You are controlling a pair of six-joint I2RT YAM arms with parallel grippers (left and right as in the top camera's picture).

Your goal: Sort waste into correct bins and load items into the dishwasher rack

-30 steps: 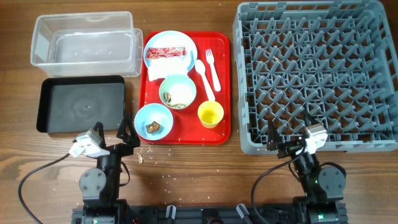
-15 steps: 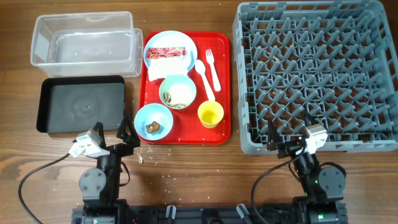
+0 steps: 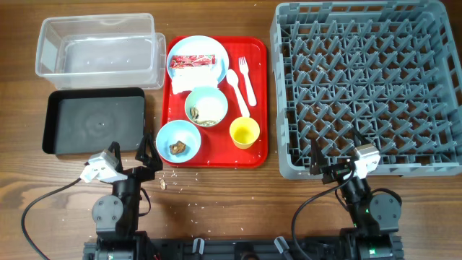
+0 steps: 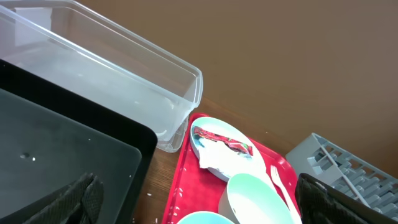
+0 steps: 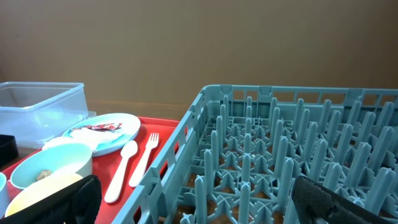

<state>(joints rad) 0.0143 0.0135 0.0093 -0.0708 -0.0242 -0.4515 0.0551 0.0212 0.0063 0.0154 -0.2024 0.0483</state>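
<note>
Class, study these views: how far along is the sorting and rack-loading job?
Nothing looks done: the rack holds no dishes, and the clear tub and black tray hold no waste. Nothing is in hand; the left claw and right claw hang open. All remains: wrapper and napkin on the plate, scraps in the middle bowl and front bowl, plus cup, fork and spoon, all on the red tray.

Even bright light, soft shadows, sharp focus.

rack point(image 5: 298, 93) right | fork point(image 5: 144, 158), spoon point(image 5: 120, 173) on red tray point(image 5: 166, 129) left | plate point(image 5: 129, 124) behind them
</note>
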